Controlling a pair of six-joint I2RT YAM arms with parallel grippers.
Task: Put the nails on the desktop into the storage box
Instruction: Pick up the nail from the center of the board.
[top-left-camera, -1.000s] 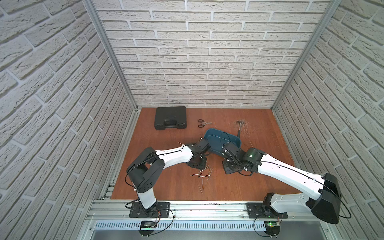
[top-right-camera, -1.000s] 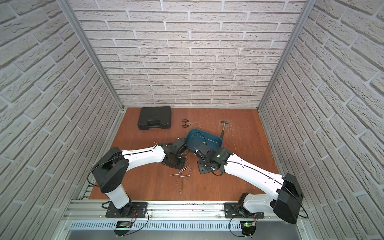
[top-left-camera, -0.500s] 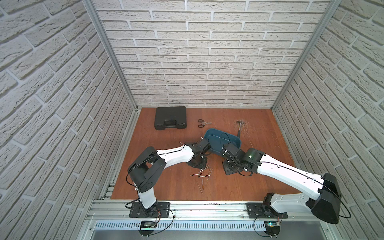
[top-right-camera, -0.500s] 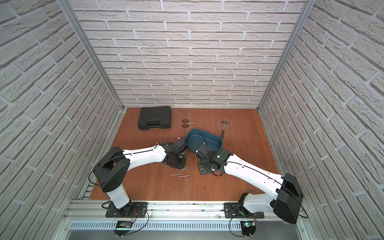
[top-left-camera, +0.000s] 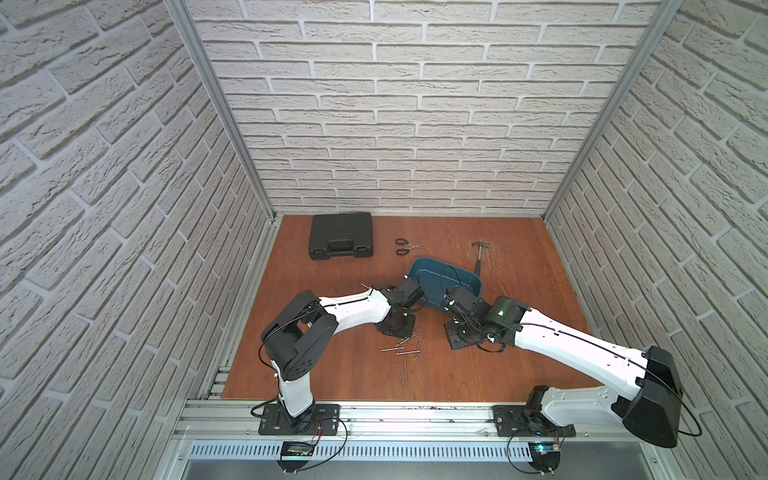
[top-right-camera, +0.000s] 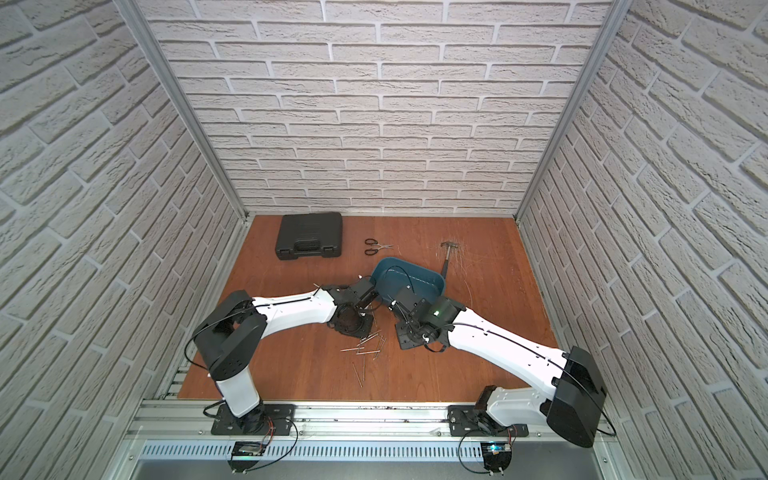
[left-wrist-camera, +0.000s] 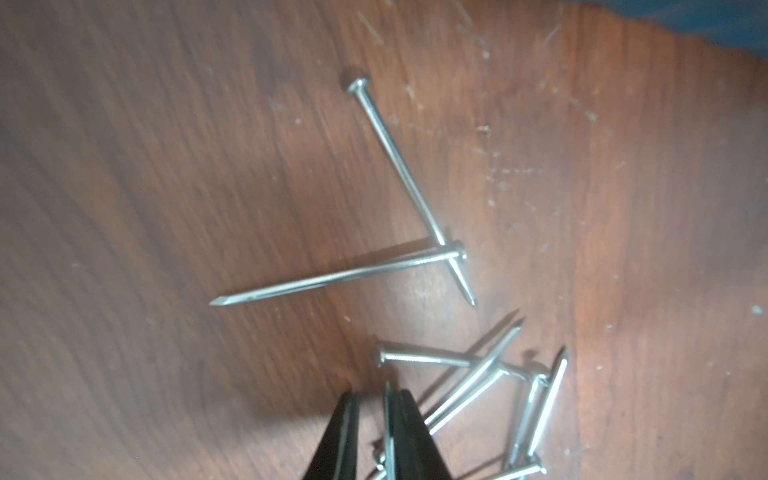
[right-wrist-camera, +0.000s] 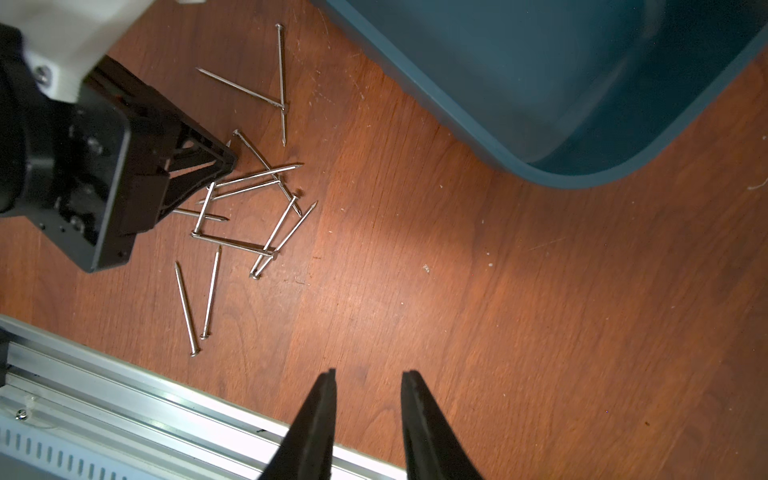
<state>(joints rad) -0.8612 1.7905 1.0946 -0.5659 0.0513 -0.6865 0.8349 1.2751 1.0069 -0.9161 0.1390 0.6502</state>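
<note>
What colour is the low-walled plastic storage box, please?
Teal-blue; the storage box shows best in the right wrist view.

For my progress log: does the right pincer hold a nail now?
No, the right pincer stands open over the bare desktop, apart from the nails.

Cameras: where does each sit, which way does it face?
Top views: high over the front rail, looking down at the desktop and back wall; left arm and right arm whole.
Left wrist: on left arm, looking down at nails; left gripper fingertips show.
Right wrist: on right arm, faces storage box and nails; right gripper shows, plus left gripper.
Shared: all see the nails.
</note>
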